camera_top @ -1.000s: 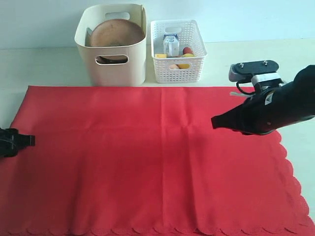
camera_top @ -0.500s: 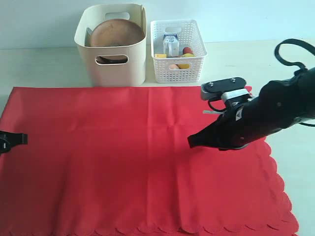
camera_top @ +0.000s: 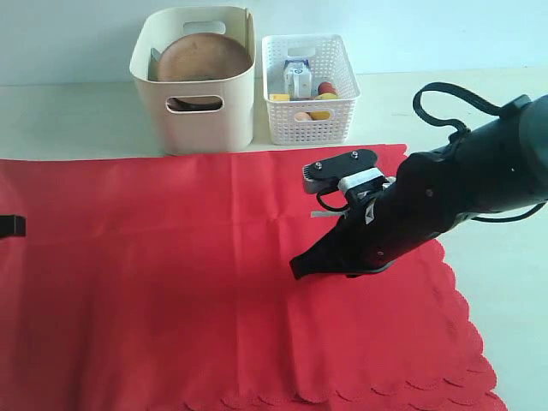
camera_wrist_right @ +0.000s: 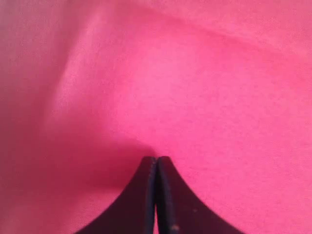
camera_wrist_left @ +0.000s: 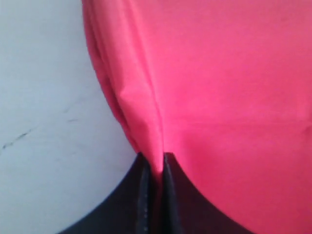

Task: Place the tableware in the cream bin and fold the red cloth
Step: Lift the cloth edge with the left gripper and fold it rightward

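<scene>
Matt red cloth (camera_top: 154, 291), smooth cream plastic bin (camera_top: 205, 128), white lattice plastic basket (camera_top: 310, 126), brown wooden plate (camera_top: 204, 56)

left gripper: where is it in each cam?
Exterior: left gripper, only a black tip at the picture's left edge, over the red cloth.
Left wrist: foreground, shut on a cloth fold.
Right wrist: not in it.
Shared landmark: the red cloth.

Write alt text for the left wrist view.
The left gripper, its black jaws shut, pinches a raised fold of the red cloth near the cloth's edge. Bare pale table shows beside the cloth.
</scene>
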`<state>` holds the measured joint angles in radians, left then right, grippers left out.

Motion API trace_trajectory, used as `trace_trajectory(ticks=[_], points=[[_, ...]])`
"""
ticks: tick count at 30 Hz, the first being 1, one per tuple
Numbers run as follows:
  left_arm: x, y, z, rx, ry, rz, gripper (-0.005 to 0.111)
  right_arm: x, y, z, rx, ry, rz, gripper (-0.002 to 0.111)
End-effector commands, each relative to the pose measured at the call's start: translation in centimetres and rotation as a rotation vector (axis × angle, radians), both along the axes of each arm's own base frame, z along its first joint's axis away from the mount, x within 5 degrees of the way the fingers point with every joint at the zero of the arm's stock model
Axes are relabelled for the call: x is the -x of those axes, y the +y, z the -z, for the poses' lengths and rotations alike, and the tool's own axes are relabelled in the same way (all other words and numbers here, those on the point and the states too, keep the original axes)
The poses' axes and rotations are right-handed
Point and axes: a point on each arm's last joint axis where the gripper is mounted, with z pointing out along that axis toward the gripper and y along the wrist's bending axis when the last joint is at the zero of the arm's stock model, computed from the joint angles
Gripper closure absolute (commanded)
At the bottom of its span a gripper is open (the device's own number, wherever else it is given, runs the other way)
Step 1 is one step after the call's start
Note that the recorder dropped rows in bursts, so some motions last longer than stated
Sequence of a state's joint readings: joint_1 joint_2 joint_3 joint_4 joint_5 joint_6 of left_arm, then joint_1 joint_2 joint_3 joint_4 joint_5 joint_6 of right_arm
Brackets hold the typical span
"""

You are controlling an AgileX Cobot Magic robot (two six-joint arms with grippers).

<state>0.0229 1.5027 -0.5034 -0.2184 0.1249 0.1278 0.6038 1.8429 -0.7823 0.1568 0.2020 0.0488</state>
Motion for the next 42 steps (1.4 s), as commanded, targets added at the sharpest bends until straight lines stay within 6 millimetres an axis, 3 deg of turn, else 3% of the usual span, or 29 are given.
trace_trajectory(ticks=[1, 9, 14, 17, 24, 30, 36, 42], points=[[-0.3, -2.8, -3.8, 0.041, -0.047, 0.108, 0.107, 0.0, 0.1, 0.1, 0.006, 0.004, -0.009, 0.108], [-0.2, -9.2, -10.6, 0.172, -0.188, 0.313, 0.107, 0.0, 0.1, 0.1, 0.006, 0.004, -0.009, 0.108], [0.2, -13.7, -13.1, 0.299, -0.24, 0.407, 0.107, 0.0, 0.1, 0.1, 0.006, 0.004, -0.009, 0.108], [0.1, -16.4, -13.4, 0.349, -0.253, 0.447, 0.107, 0.0, 0.1, 0.1, 0.006, 0.004, -0.009, 0.108], [-0.7, -22.6, -11.5, 0.366, -0.165, 0.558, 0.107, 0.0, 0.1, -0.8, -0.007, -0.017, -0.011, 0.108], [-1.0, -25.7, -12.5, 0.374, -0.154, 0.642, 0.107, 0.7, -1.4, -4.9, 0.075, -0.075, -0.113, 0.108], [-1.5, -27.8, -13.6, 0.372, -0.188, 0.699, 0.107, 0.8, -6.1, -10.2, 0.159, -0.184, 0.055, 0.108], [-2.2, -29.4, -12.6, 0.365, -0.159, 0.717, 0.107, 2.2, -11.3, -15.9, 0.25, -0.383, 0.321, 0.108]])
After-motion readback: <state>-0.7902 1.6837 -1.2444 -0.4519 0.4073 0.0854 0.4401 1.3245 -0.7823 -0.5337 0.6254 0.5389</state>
